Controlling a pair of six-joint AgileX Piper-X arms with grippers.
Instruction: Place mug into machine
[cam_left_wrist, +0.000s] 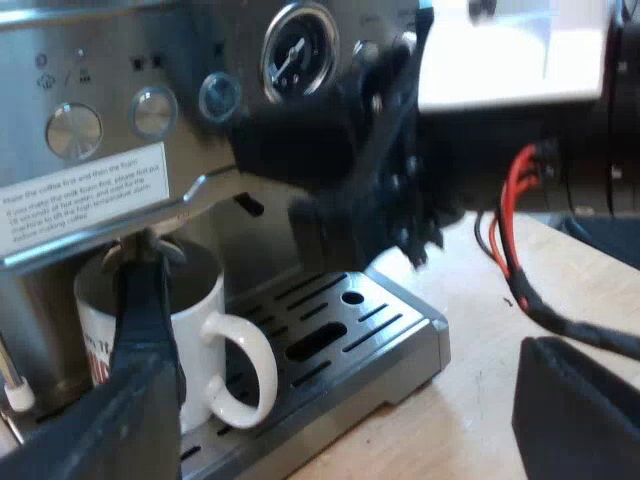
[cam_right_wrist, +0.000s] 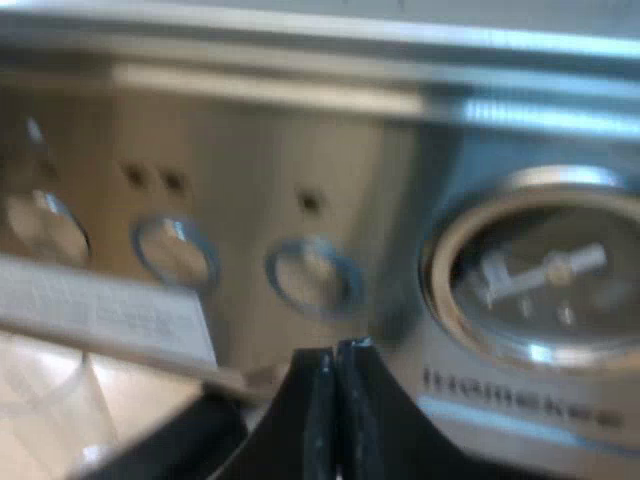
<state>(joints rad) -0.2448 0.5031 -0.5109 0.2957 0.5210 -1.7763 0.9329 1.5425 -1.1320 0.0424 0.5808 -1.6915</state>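
A white mug with red print stands on the espresso machine's drip tray, under the steel front panel, its handle turned toward the tray's slots. My left gripper is open. One black finger shows low at the left of my left wrist view, and the other finger is far apart over the wooden table. My right gripper is shut with nothing between its fingers, its tips just under a round button beside the pressure gauge. The right arm shows as a dark mass at the machine's front.
Round buttons and a white instruction label sit on the panel over the mug. The slotted tray ends at a steel lip, and beyond it lies light wooden table. A thin steel wand with a white tip stands beside the mug.
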